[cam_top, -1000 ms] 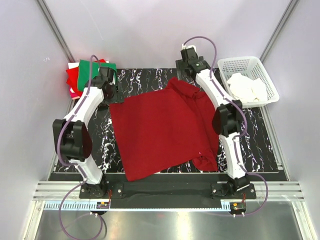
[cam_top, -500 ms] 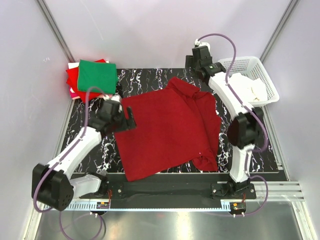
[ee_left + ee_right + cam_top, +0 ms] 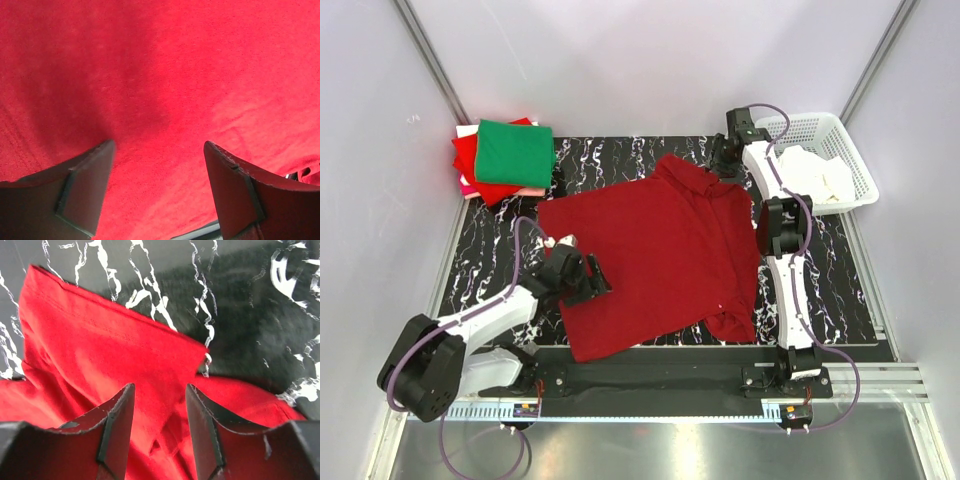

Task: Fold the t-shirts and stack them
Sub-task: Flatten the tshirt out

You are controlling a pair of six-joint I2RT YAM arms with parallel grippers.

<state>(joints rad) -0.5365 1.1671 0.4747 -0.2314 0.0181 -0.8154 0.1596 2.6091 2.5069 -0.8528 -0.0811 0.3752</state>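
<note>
Marbled table [image 3: 500,240] holds crimson shirt [image 3: 650,250] beneath left end effector [image 3: 157,150] (jaws apart).

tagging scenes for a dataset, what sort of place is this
Probably a lab robot test cell: a left arm and right arm bolted at the edge of a marbled mat, bare walls with metal posts, and a red shirt spread out near a stack of folded ones.

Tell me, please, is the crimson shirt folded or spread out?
Spread out: the crimson shirt lies flat across the mat, a sleeve at the far edge, right side rumpled.
</note>
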